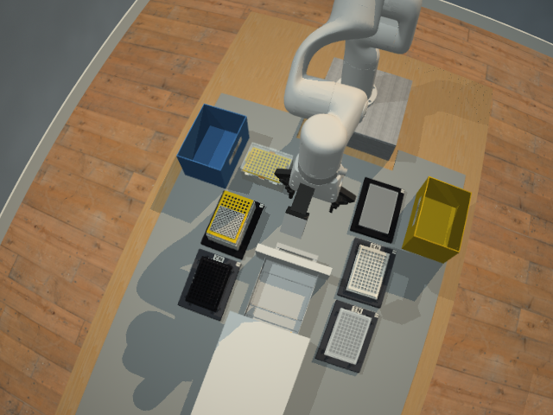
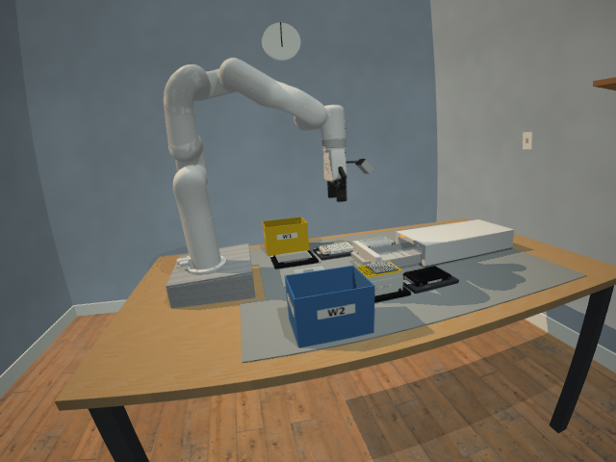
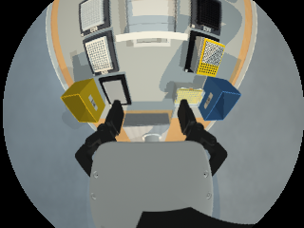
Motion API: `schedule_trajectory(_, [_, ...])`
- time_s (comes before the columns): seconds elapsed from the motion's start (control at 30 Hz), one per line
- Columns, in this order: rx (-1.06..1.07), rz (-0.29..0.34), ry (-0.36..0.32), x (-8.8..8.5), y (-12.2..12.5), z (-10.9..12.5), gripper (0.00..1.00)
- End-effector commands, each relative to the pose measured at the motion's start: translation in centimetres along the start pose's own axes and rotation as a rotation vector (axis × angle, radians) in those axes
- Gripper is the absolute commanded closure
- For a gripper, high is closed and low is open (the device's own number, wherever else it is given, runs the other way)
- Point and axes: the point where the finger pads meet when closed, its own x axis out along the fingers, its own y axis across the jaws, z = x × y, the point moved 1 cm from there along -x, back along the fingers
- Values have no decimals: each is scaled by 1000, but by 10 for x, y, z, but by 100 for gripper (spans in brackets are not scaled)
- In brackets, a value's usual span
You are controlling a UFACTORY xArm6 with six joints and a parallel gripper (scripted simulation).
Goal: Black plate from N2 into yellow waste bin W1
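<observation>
The black plate [image 1: 209, 284] lies in its dark nest at the front left of the mat, left of the cooler's drawer. It also shows in the side view [image 2: 428, 276] and in the wrist view [image 3: 205, 13]. The yellow bin W1 [image 1: 437, 220] stands upright and empty at the right edge of the mat; it also shows in the side view [image 2: 285, 235] and the wrist view [image 3: 84, 101]. My gripper [image 1: 314, 196] [image 2: 337, 191] is open and empty. It hangs high above the middle of the mat, pointing down, far from both the plate and the bin. Both fingertips show in the wrist view [image 3: 150, 110] with nothing between them.
The blue bin W2 [image 1: 213, 144] stands back left, with a loose yellowish plate [image 1: 266, 162] beside it. The yellow-topped tip box [image 1: 230, 219] sits behind the black plate. The cooler [image 1: 252, 370] has its drawer [image 1: 283, 288] out. An empty nest [image 1: 377, 209], a white plate [image 1: 368, 270] and a clear plate [image 1: 348, 335] lie on the right.
</observation>
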Motion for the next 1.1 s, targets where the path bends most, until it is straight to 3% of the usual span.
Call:
schedule_trajectory(0.0, [0,0,4,-2,0,-1,0])
schedule_trajectory(1.07, [-34,1,5,40,83,-99,0])
